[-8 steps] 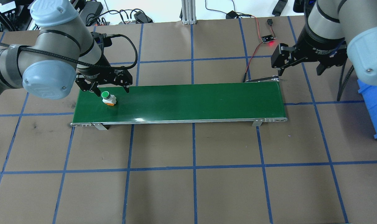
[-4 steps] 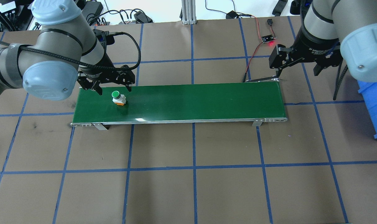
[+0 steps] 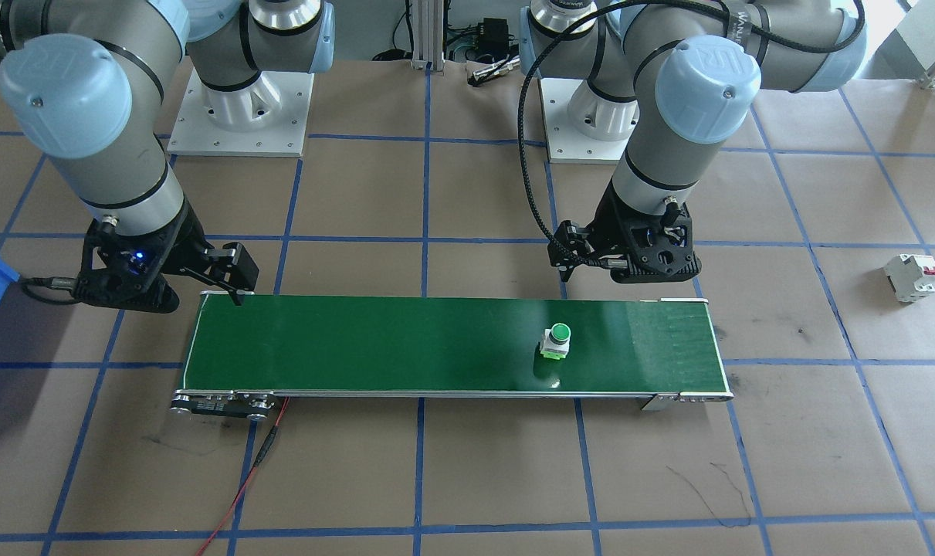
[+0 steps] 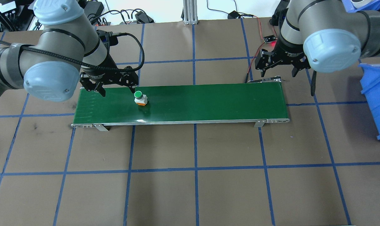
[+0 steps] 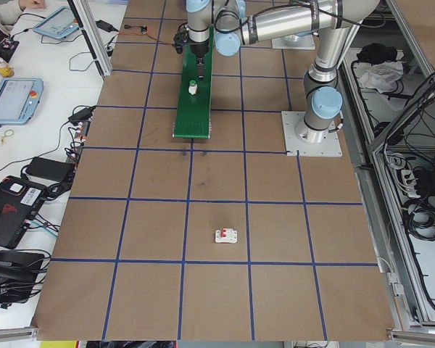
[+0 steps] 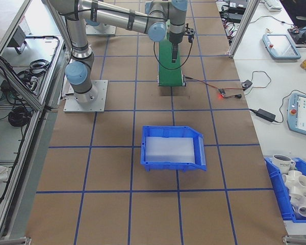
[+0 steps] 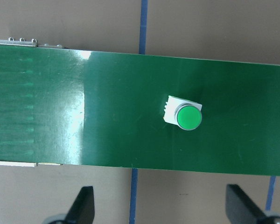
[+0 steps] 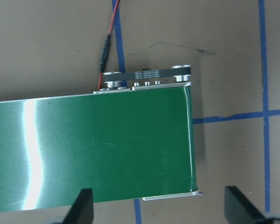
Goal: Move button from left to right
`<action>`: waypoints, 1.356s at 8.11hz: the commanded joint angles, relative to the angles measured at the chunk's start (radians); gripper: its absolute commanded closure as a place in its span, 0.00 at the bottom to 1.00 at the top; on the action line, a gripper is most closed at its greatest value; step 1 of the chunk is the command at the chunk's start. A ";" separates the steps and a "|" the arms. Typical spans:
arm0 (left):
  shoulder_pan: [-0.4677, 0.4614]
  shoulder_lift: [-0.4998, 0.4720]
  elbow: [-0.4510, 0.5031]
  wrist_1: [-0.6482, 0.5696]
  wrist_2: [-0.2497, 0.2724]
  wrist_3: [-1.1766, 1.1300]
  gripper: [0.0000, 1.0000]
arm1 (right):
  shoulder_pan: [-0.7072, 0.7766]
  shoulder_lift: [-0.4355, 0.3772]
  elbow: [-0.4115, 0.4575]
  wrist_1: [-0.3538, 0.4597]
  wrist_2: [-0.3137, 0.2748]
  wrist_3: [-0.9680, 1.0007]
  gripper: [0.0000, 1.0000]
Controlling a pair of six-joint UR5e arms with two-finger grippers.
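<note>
At the left end of the belt, the left gripper (image 4: 116, 88) is hovering with its fingers (image 7: 82, 206) spread wide and holding nothing. Its jaws are standing apart over the belt's far edge, clear of the button (image 4: 139, 98). The button is sitting upright on the green conveyor belt (image 4: 208, 102), green cap up, just to the right of that gripper and within the belt's left half. In the left wrist view, the button (image 7: 185, 115) is lying between the two fingertips' span but well ahead of them. Over at the belt's other end, the right gripper (image 4: 279, 69) is also hanging with its fingers (image 8: 81, 207) parted and empty, above the far right corner. A blue bin (image 4: 376, 94) is resting on the table beyond the right arm, and a white circuit breaker (image 3: 911, 276) is lying apart on the brown table (image 4: 190, 188).
</note>
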State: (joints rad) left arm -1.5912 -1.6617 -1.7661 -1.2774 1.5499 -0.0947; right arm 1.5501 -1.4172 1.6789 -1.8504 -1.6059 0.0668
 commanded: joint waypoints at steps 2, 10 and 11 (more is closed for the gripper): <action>-0.004 -0.010 0.026 0.009 -0.001 0.012 0.00 | -0.001 0.053 0.002 -0.072 0.081 -0.006 0.00; -0.006 -0.070 0.178 -0.139 -0.001 0.055 0.00 | -0.001 0.086 0.025 -0.127 0.137 0.075 0.00; -0.006 -0.069 0.178 -0.140 0.001 0.056 0.00 | 0.001 0.090 0.025 -0.128 0.174 0.109 0.00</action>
State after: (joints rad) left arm -1.5965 -1.7190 -1.6054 -1.4045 1.5532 -0.0418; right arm 1.5494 -1.3326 1.7030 -1.9769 -1.4964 0.1082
